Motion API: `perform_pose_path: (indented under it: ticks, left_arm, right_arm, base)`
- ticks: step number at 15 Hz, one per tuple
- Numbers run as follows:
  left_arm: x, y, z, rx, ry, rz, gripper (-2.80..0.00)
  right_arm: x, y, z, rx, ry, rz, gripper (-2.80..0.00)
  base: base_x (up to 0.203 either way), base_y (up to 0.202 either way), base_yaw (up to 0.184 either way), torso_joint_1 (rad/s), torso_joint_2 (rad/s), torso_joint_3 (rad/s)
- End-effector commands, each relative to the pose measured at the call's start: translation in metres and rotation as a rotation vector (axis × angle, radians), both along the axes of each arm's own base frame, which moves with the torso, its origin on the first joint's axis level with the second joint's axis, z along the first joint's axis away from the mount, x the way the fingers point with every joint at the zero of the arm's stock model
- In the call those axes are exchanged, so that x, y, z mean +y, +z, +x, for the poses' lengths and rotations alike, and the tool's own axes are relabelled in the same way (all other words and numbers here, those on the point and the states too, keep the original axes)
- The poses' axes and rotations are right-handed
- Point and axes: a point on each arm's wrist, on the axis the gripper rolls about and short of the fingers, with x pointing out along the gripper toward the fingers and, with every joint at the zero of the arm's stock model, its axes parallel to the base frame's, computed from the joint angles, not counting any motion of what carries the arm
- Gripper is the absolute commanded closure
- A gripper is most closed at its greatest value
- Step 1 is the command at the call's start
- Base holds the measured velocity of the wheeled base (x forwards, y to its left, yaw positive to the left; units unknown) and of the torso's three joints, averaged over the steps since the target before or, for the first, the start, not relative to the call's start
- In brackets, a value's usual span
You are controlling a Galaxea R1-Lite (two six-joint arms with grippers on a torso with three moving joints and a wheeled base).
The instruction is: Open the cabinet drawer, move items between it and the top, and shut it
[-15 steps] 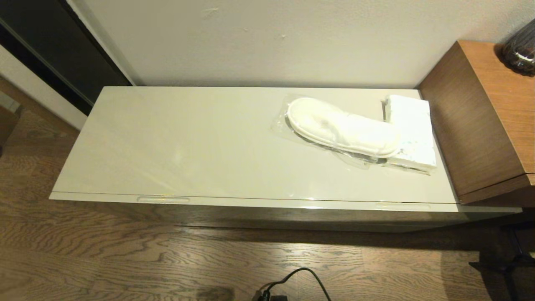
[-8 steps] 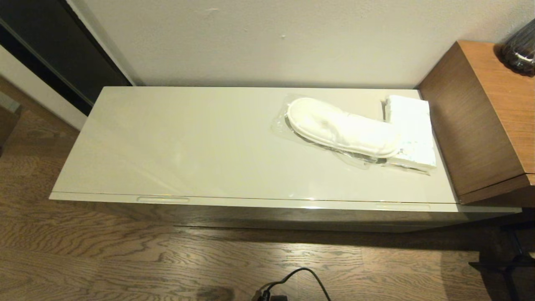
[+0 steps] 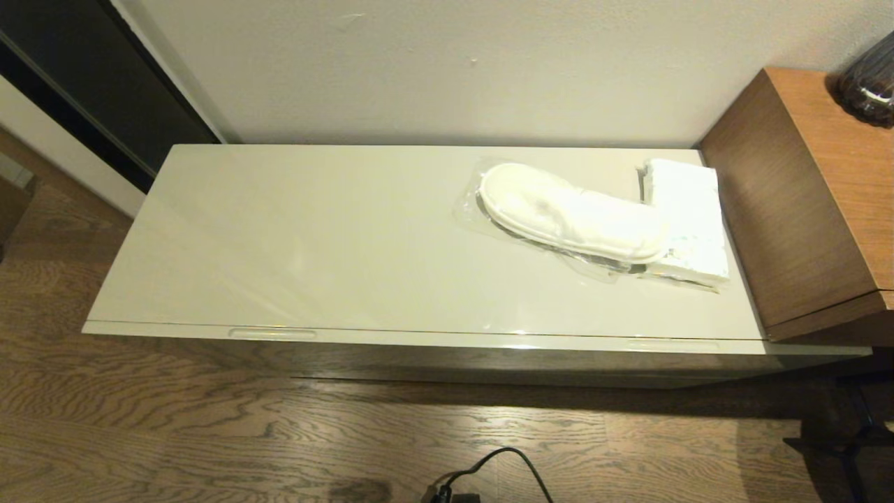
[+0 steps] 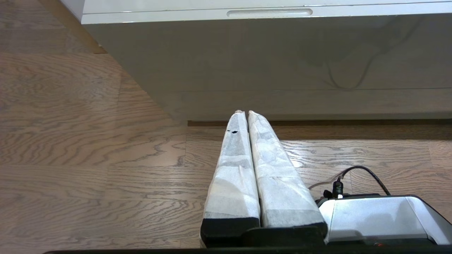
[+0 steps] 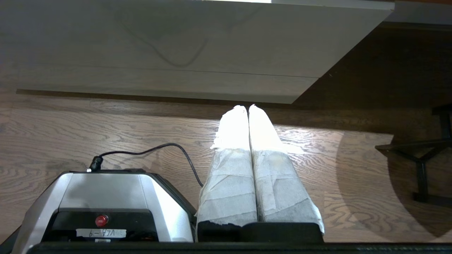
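Note:
The glossy cream-white top [image 3: 335,237] spans the whole cabinet. On its right part lies the white slipper [image 3: 569,213] in clear wrap, its end resting over the white tissue pack [image 3: 688,216] at the far right. The cabinet drawer [image 3: 433,337] is pushed in, only its front edge with two recessed slots [image 3: 272,333] showing; one slot [image 4: 269,12] shows in the left wrist view. My left gripper [image 4: 244,113] hangs shut and empty low above the floor before the cabinet front. My right gripper [image 5: 247,107] is parked likewise, shut and empty. Neither shows in the head view.
A taller brown wooden unit [image 3: 810,195] abuts the cabinet's right end, with a dark glass object [image 3: 869,80] on it. A black cable [image 3: 489,464] and the robot base [image 5: 102,204] lie on the wooden floor. A black stand [image 5: 420,158] is at the right.

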Motion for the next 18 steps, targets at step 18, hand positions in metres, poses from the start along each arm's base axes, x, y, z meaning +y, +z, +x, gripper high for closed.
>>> perform_pose_path:
  ticks: [18]
  left_arm:
    - [0.0,-0.0001,0.0001,0.002,0.002,0.0,0.0]
  right_arm:
    - [-0.0001,-0.0004,0.0004,0.006,-0.002,-0.004,0.0]
  base:
    - [0.0,0.0,0.0,0.0,0.0,0.0]
